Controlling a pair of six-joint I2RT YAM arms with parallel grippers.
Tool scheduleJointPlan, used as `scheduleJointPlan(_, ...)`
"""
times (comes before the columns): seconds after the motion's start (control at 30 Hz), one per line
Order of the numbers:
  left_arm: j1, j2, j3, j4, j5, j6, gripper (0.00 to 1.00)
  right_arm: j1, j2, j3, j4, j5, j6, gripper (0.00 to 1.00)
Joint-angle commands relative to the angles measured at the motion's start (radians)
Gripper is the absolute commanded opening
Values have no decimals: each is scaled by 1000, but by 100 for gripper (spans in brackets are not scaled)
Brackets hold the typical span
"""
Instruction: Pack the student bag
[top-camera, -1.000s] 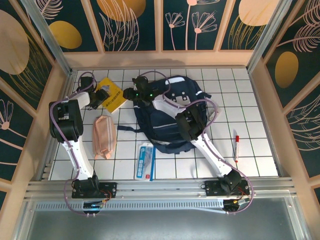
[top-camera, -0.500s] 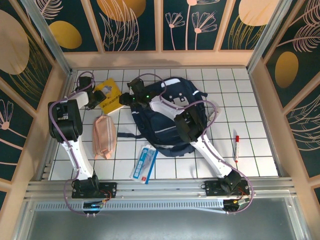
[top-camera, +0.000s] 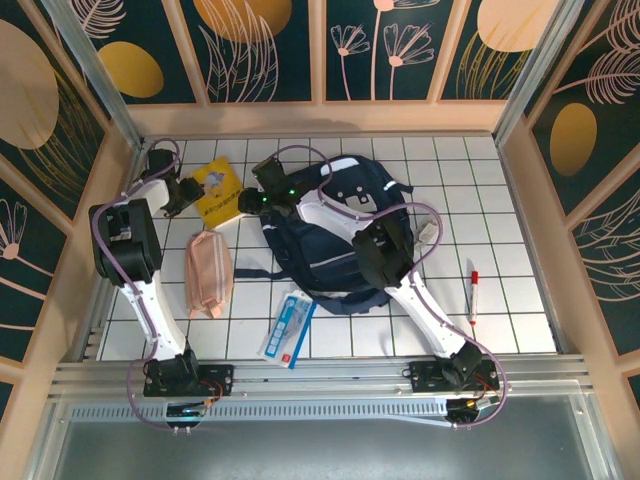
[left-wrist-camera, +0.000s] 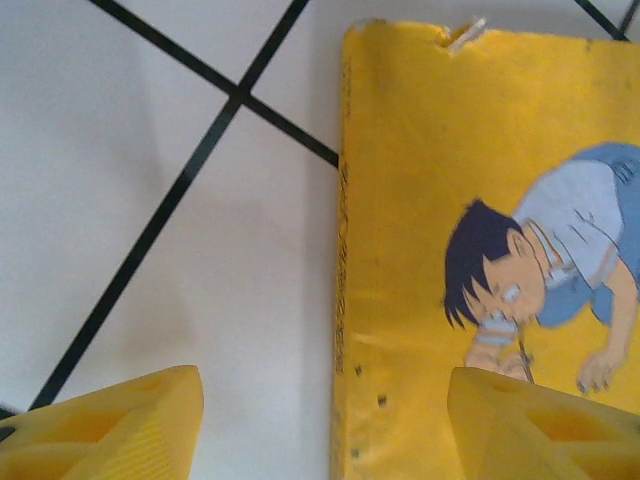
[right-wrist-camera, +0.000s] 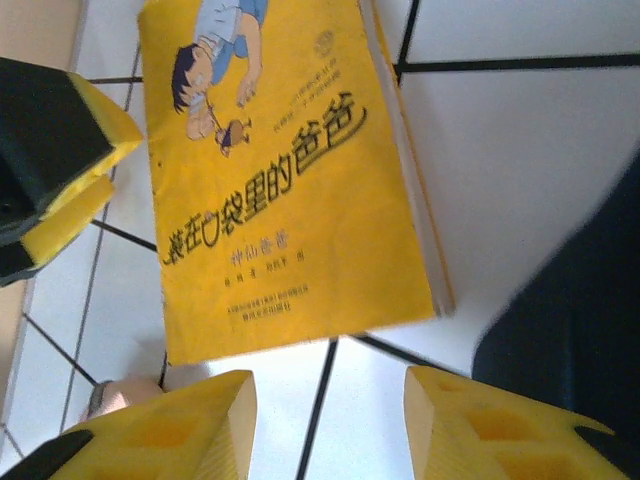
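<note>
1. The bag (top-camera: 330, 268) lies flat on the table (top-camera: 500, 200), just right of the book (top-camera: 218, 190), with the right arm (top-camera: 335, 215) stretched across it.
2. Its long axis runs near to far, leaning slightly. The end with white patches, which I take for the top, points away from the arm bases, level with the book. A strap (top-camera: 255, 264) trails out on the book's near side.
3. It looks soft and floppy, light while unpacked and likely to sag or fold when lifted. The rim of the mouth or the top loop seems the best hold. Whether the zip is open, I cannot tell.
4. The left claw (top-camera: 185, 195) is wide and holds nothing. It sits at the book's left edge. In its wrist view the claw (left-wrist-camera: 325, 430) straddles the spine edge of the book (left-wrist-camera: 440, 250), one finger over tile and one over cover.
5. The right claw (top-camera: 248, 200) is also parted and empty, between book and bag. Its wrist view shows the claw (right-wrist-camera: 330, 430) just past the corner of the book (right-wrist-camera: 280, 170).
6. A pink pouch (top-camera: 208, 272) lies nearer than the book.
</note>
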Motion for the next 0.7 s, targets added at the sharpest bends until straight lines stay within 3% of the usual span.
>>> scheduleJointPlan(0.0, 0, -75, -10, -5, 23, 7, 67, 61, -91, -73, -68, 169, -7, 45)
scheduleJointPlan(0.1, 0, -85, -15, -14, 23, 17, 69, 89, -84, -89, -93, 229, -18, 48)
scheduleJointPlan(0.27, 0, -82, -32, -12, 32, 3, 71, 98, -34, -75, -74, 211, 6, 51)
scheduleJointPlan(0.53, 0, -80, -50, 9, 60, -1, 71, 108, 85, -3, -59, 444, -6, 53)
scheduleJointPlan(0.67, 1, -74, -78, 45, 110, -20, 71, 74, 135, 44, -42, 446, -3, 53)
